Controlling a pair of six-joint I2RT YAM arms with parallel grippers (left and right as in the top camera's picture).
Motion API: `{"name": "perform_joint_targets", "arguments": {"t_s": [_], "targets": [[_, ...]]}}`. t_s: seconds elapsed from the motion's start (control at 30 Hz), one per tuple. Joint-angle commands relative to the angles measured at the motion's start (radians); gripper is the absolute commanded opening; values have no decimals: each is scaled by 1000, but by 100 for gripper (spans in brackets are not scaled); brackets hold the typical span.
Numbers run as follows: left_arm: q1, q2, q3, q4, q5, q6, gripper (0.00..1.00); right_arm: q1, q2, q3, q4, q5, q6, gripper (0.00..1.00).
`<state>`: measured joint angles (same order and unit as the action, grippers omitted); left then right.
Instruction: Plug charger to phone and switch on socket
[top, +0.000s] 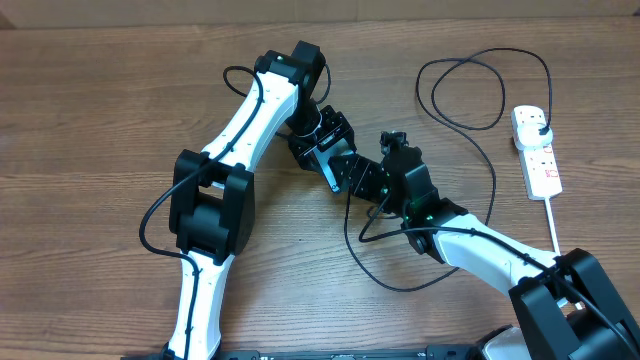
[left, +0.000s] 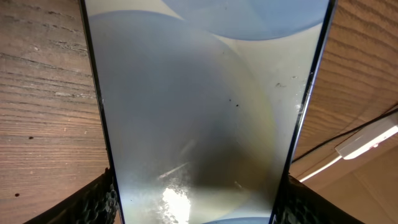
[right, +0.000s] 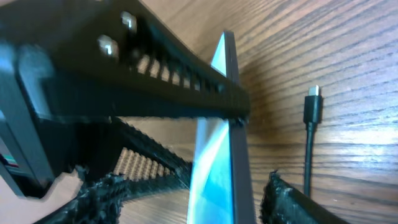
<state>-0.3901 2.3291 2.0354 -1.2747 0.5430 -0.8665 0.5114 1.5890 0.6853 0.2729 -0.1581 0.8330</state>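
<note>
My left gripper (top: 322, 142) is shut on the phone (left: 199, 124), its padded fingers pressing both long edges; the pale blue-grey screen fills the left wrist view. In the overhead view the phone (top: 326, 163) shows only as a light-blue sliver between the two grippers. My right gripper (right: 199, 199) is open, its fingers on either side of the edge-on phone (right: 217, 168) with gaps showing. The charger's connector tip (right: 313, 102) lies loose on the table beside the right finger. The black charger cable (top: 492, 180) loops across the table to a plug (top: 537, 123) in the white socket strip (top: 538, 160).
The socket's white lead (top: 554, 230) runs toward the right arm's base. The cable (top: 385, 282) makes a wide loop at the back (top: 470, 90) and another under the right arm. The socket strip also shows far right in the left wrist view (left: 368, 139). The table is brown wood.
</note>
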Motion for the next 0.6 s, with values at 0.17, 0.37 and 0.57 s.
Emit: {"name": "perform_joint_targets", "arguments": {"t_s": [0.17,0.37,0.57], "targets": [[3,5,29,7,34,-39,4,5,63,23,4,36,83,56],[3,5,29,19,23,-40,4,5,64,24,6,27,84,50],[3,5,29,31,19,-40,4,5,64,24,6,19,93,38]]}}
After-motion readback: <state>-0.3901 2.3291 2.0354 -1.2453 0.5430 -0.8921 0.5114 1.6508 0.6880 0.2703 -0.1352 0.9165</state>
